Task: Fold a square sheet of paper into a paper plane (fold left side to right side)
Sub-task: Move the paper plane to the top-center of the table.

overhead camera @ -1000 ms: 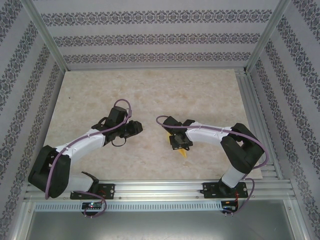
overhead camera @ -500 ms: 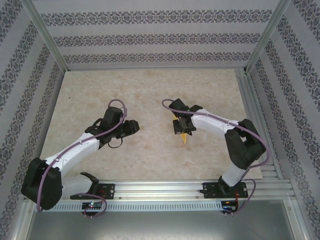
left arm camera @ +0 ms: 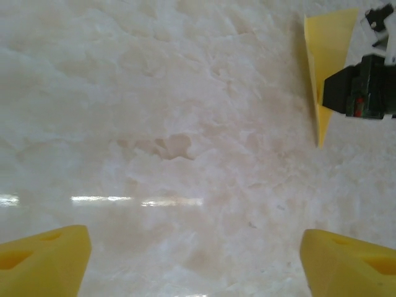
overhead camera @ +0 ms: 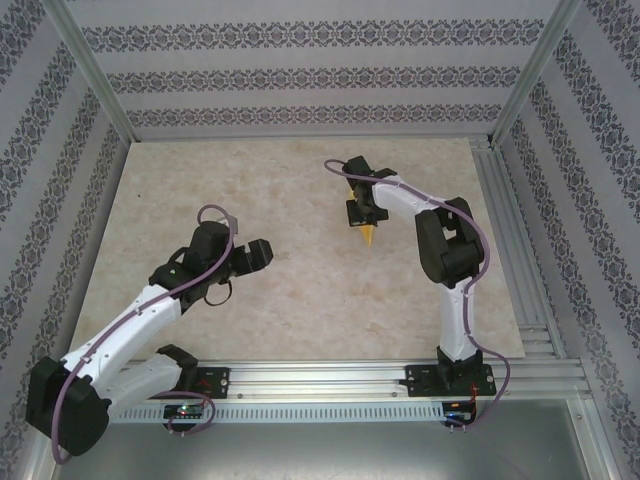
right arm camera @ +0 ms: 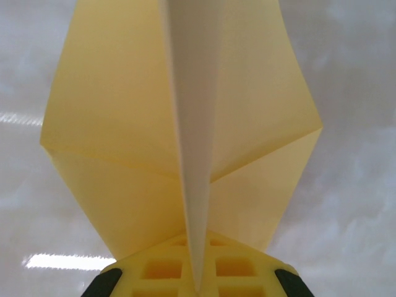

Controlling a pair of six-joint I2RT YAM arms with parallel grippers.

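Note:
The paper plane (overhead camera: 367, 236) is a narrow yellow dart pointing toward the near edge, right of the table's middle. My right gripper (overhead camera: 366, 212) is shut on it. In the right wrist view its yellow fingers (right arm camera: 154, 269) pinch the centre crease, and the plane's (right arm camera: 124, 124) wings spread to both sides. My left gripper (overhead camera: 262, 254) hangs open over bare table, well left of the plane. In the left wrist view its fingertips (left arm camera: 43, 260) stand wide apart around nothing, with the plane (left arm camera: 328, 55) at the top right. A flat square sheet of paper is out of view.
The marble-patterned table top (overhead camera: 300, 180) is bordered by patterned walls (overhead camera: 300, 75) at the back and both sides. An aluminium rail (overhead camera: 320, 378) with the arm bases runs along the near edge. The right arm's elbow (overhead camera: 445, 250) stands right of the plane.
My right gripper has carried the plane away from the near edge toward the back. My left gripper has opened wide and drawn back to the left.

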